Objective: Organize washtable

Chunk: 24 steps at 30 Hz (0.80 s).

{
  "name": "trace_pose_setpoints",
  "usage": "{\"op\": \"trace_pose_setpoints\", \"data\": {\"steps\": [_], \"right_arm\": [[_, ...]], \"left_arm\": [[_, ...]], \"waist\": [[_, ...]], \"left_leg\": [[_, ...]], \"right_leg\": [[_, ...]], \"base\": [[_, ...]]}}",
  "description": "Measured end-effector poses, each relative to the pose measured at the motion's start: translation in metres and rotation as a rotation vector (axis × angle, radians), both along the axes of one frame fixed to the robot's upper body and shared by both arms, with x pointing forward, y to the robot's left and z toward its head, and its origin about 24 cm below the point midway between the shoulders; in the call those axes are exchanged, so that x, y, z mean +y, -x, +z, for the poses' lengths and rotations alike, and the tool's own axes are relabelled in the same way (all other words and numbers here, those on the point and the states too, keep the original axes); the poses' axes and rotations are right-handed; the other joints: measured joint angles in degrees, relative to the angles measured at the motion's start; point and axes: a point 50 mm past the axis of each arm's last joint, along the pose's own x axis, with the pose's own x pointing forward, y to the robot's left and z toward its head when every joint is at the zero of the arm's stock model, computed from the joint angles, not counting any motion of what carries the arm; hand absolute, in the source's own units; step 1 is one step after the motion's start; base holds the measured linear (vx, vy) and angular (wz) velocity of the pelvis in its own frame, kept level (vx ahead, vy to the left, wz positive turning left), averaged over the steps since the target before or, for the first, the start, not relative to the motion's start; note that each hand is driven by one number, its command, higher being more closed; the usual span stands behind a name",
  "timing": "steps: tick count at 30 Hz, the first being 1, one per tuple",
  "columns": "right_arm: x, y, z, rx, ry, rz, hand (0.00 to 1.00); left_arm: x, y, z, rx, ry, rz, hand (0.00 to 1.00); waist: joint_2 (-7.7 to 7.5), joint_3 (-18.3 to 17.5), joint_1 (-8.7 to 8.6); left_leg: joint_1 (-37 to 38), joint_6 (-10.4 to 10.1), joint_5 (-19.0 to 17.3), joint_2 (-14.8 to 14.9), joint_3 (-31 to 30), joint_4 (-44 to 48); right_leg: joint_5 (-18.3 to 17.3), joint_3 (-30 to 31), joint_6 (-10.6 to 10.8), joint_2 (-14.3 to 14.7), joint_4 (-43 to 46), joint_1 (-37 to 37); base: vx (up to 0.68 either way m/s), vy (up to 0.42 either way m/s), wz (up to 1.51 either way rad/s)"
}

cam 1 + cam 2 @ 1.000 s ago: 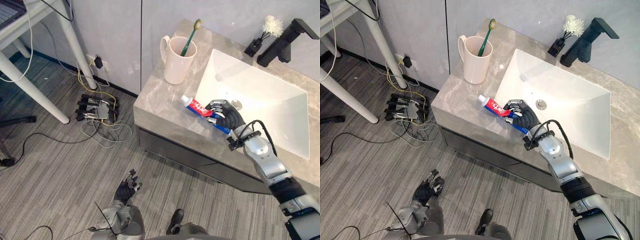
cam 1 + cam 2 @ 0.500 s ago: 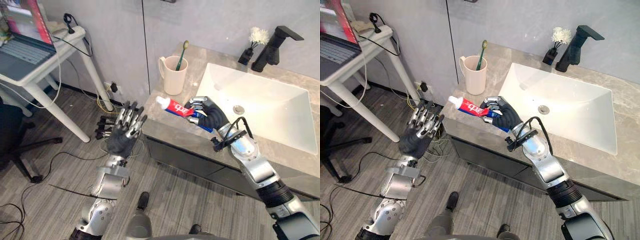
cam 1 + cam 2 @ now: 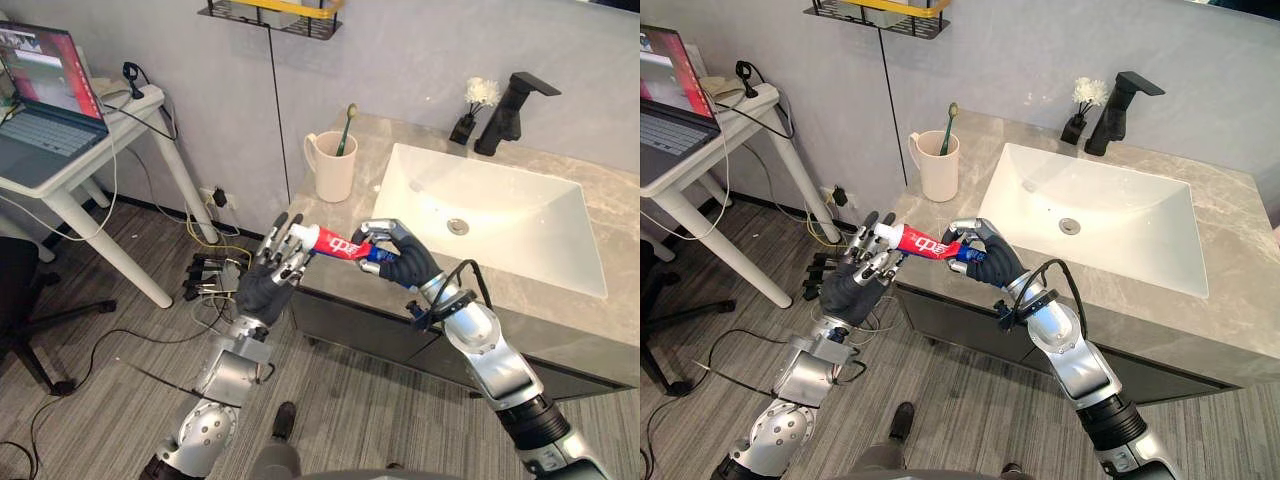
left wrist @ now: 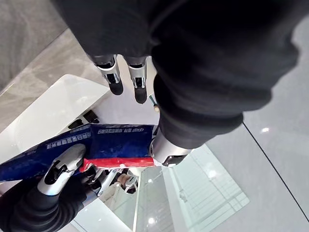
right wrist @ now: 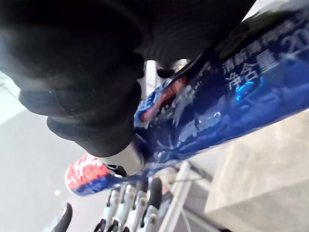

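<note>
Left of centre I saw my left hand (image 3: 268, 280), fingers straight and spread, touching the cap end of the toothpaste tube (image 3: 340, 243), which hung nearly level in mid-frame by the front edge of the counter (image 3: 345, 207), its tail clamped in the curled fingers of my right hand (image 3: 400, 262), the sink (image 3: 500, 215) at upper right.

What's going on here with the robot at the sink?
The robot's right hand is curled round a toothpaste tube, holding it in the air near the counter's front corner. The left hand is up with straight fingers at the tube's cap end, apparently for a handover, with no grip closed yet. A mug with a toothbrush stands beside the basin.
</note>
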Motion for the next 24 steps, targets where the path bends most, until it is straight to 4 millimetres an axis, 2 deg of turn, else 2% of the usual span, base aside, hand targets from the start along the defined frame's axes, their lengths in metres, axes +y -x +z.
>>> {"op": "trace_pose_setpoints", "data": {"steps": [11,24], "right_arm": [[0.020,0.006,-0.006,0.011,0.011,0.055,1.00],[0.023,0.013,-0.018,0.055,0.011,0.057,1.00]], "left_arm": [[-0.027,0.007,-0.009,0.068,0.015,-0.096,0.00],[-0.034,-0.001,-0.008,0.069,0.001,-0.102,0.00]], "waist": [[0.22,-2.0,-0.04],[-0.20,-2.6,-0.03]], "left_leg": [[0.0,0.0,0.0,0.0,0.3,-0.1],[0.0,0.0,0.0,0.0,0.9,-0.1]], "right_leg": [[0.5,0.3,0.1,0.1,-0.8,0.1],[1.1,1.1,0.0,0.1,-1.4,-0.1]], "base": [[0.00,-0.002,-0.01],[0.01,-0.008,-0.02]]}}
